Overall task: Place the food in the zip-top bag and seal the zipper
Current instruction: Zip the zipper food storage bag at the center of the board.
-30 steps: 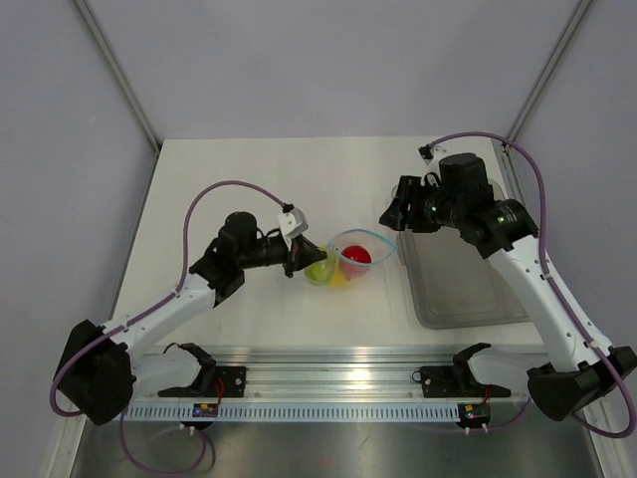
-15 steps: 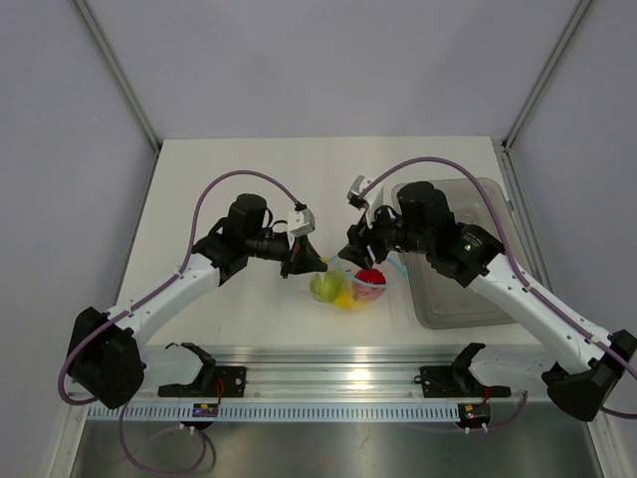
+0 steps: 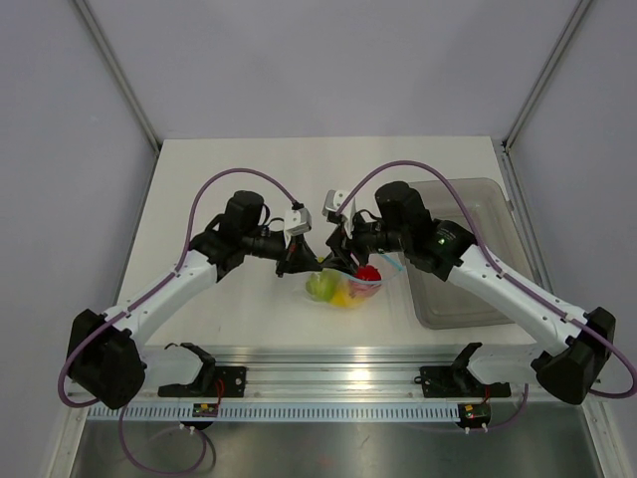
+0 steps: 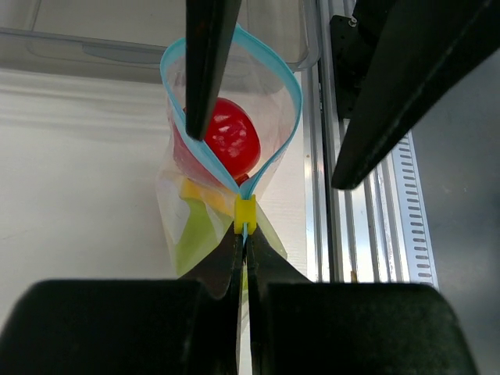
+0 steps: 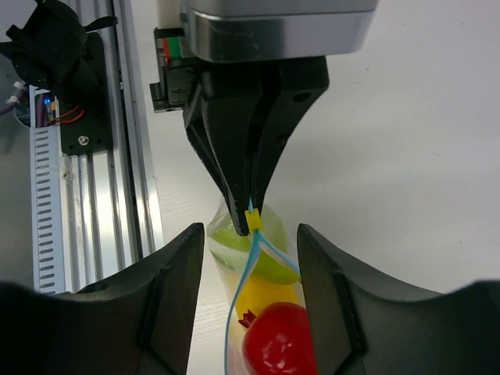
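Mid-counter (image 3: 239, 169), just left of the grey bin (image 3: 468, 299): the zip-top bag (image 3: 345, 290) hangs between the two arms.

Contents: all three toy fruits sit inside the bag. The red fruit (image 4: 231, 137) is uppermost, near the mouth; the yellow fruit (image 4: 195, 191) and the yellow-green fruit (image 4: 195, 238) are below it. What shows of the bin's floor holds no fruit.

Zipper (image 4: 291, 141): the blue strip gapes in a loop above the red fruit, so the mouth is unsealed. A yellow slider tab (image 4: 245, 213) sits where the two strips meet.

Left gripper (image 4: 244, 246): pressed together, pinching the bag's edge right at the slider end.
Right gripper (image 5: 251, 242): spread, one finger on each side of the mouth, gripping nothing I can confirm.

Handling, my estimate: thin crinkly film, very light and floppy, probably slick. The body will buckle if grabbed, and the round fruits could roll out if the mouth tips. Best hold is the blue strip itself, the one stiffer part. With one end anchored, the other gripper can close across both strips beside the slider and draw along.
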You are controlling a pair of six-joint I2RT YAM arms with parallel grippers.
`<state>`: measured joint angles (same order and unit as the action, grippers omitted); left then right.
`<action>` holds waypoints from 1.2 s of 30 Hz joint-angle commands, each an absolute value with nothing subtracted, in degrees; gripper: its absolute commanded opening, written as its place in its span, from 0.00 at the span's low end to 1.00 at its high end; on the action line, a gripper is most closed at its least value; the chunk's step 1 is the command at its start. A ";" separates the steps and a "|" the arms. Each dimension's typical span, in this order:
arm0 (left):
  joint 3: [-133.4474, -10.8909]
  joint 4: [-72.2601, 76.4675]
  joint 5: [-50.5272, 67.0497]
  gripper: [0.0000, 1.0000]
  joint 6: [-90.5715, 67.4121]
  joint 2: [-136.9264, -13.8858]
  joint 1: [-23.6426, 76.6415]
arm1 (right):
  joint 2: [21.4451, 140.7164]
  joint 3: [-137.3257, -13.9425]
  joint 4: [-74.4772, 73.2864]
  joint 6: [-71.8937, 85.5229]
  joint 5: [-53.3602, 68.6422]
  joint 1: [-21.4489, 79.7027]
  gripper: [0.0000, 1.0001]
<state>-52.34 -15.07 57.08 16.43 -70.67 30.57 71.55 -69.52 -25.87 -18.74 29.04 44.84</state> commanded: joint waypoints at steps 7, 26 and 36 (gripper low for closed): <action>-54.41 -14.41 60.82 0.00 17.93 -68.47 29.62 | 74.09 -69.79 -20.13 -19.25 33.13 46.32 0.57; -53.79 -14.06 61.87 0.00 17.49 -68.12 29.00 | 75.06 -65.40 -15.83 -18.11 31.38 46.32 0.15; -54.05 -16.61 61.61 0.00 19.59 -67.50 27.43 | 71.90 -63.02 -14.33 -17.93 29.71 46.32 0.00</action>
